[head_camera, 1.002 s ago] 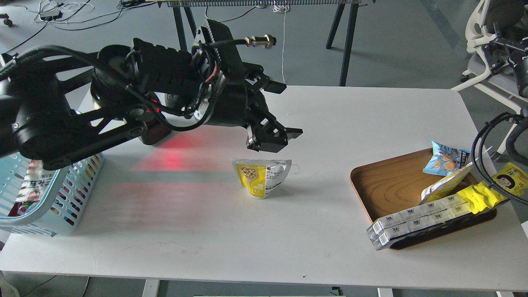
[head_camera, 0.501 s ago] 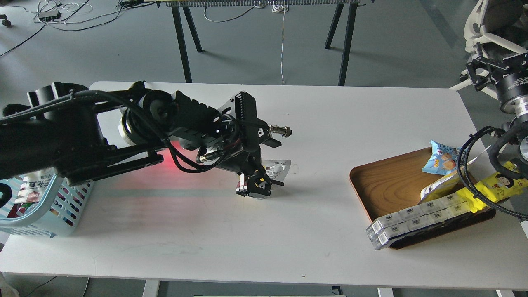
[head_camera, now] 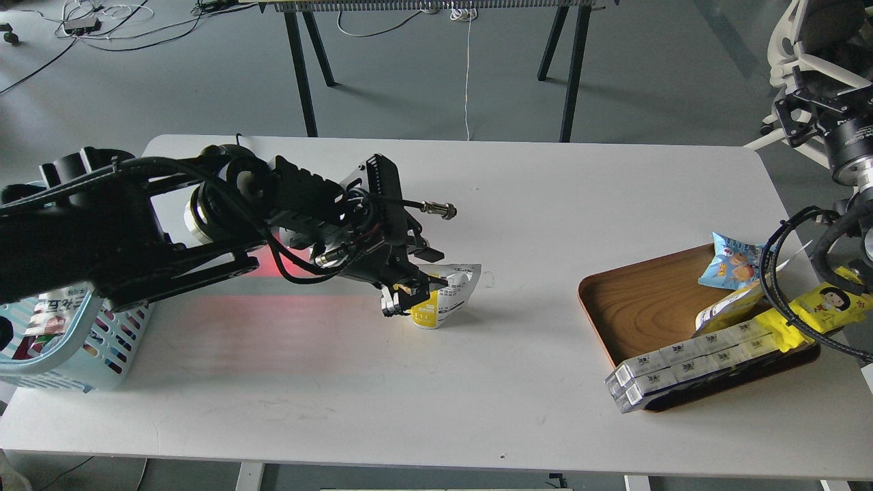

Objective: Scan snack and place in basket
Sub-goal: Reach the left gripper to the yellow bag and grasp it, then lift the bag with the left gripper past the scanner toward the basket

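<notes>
Fingers of the left gripper (head_camera: 412,294) sat against the left side of the snack pouch (head_camera: 447,300), one black tip lying across its face, and they appeared pressed onto it, though how firmly could not be told. That pouch, yellow and white with black text, stood upright on the white table (head_camera: 477,382) near its middle, a little toward the far edge. Behind the left arm, a red glow lay on the tabletop toward the left edge. At the near left corner, the light blue basket (head_camera: 102,348) hung partly over the edge, with a printed packet (head_camera: 54,314) inside. Toward the right edge rested a brown wooden tray (head_camera: 648,307), holding a small blue packet (head_camera: 733,262), a long yellow wrapper (head_camera: 818,307) with a cartoon face, and a row of white boxes (head_camera: 689,365) jutting over its near rim. Of the right arm, dark cables and joints showed at the right border; its gripper was in sight near the chair.
</notes>
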